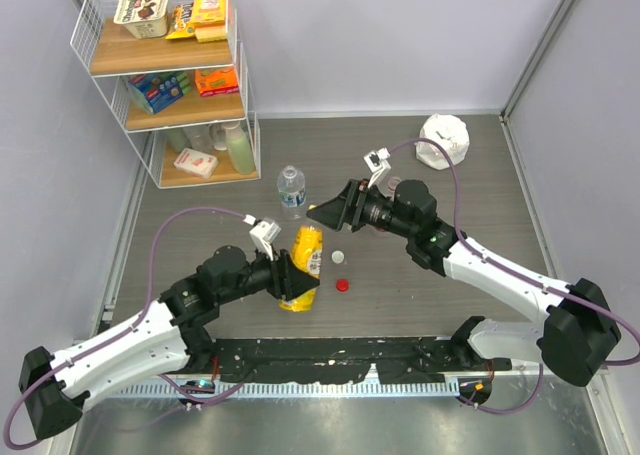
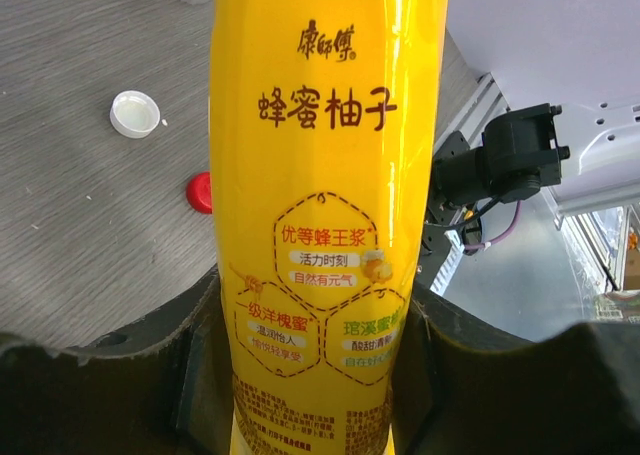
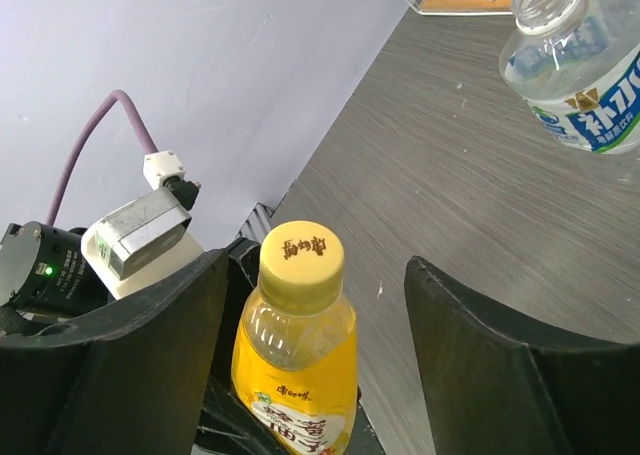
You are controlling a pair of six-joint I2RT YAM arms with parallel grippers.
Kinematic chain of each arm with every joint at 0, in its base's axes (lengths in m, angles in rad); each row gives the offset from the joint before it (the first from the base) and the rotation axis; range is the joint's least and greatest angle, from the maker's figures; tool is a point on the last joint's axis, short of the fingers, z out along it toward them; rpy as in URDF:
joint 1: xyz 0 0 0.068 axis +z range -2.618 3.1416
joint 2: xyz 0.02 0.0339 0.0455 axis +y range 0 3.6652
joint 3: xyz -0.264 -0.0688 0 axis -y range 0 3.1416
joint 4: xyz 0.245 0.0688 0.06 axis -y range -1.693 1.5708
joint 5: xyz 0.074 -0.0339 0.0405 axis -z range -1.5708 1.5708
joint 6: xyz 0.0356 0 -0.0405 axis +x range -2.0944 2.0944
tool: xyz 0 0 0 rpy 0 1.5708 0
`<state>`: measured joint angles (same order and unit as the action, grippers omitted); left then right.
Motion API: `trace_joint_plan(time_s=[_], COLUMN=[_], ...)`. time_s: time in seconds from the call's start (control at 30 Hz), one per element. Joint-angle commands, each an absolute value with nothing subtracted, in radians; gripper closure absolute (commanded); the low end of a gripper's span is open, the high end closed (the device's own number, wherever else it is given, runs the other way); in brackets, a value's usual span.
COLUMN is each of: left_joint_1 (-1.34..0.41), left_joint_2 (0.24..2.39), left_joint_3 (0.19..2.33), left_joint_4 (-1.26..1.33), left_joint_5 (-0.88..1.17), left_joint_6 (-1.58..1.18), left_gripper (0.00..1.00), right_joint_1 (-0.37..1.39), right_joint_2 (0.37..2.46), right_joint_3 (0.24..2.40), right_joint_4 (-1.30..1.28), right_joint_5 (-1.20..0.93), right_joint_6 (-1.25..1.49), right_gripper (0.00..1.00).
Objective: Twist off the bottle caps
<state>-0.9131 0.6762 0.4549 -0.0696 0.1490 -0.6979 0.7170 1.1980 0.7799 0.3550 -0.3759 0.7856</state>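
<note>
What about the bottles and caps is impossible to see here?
Left wrist view: yellow bottle neck cut off by the top edge; base cut off by the bottom edge.
Right wrist view: clear bottle lower body cut off by the right edge.
Top view: shelf package labels too small to read.

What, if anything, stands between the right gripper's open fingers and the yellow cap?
Nothing visible. The right gripper, jaws open, flanks the yellow cap with bare gaps either side; the left gripper clamps the yellow bottle lower down.
</note>
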Motion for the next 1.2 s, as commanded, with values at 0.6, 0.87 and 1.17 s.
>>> trace_joint_plan(time_s=[0.6, 0.87, 1.17], left_joint_1=[-0.92, -0.933, -0.94], left_joint_2=[0.718, 0.696, 0.696], left_joint_3=[0.486, 0.486, 0.483], left_joint_4=[-0.144, -0.138, -0.127], left_joint_5=[0.037, 0.029, 0.017], left_joint_6=[-0.617, -0.615, -0.621], left_gripper=[0.78, 0.78, 0.79], right_joint_1=[0.752, 0.753, 0.755], right_joint_2=[1.29, 1.322, 1.341], right_joint_3=[0.991, 0.997, 0.996], right_joint_4=[0.14, 0.121, 0.14], right_joint_5=[-0.242, -0.224, -0.264], right_joint_6=[0.73, 0.747, 0.775], right_gripper=[0.4, 0.41, 0.45])
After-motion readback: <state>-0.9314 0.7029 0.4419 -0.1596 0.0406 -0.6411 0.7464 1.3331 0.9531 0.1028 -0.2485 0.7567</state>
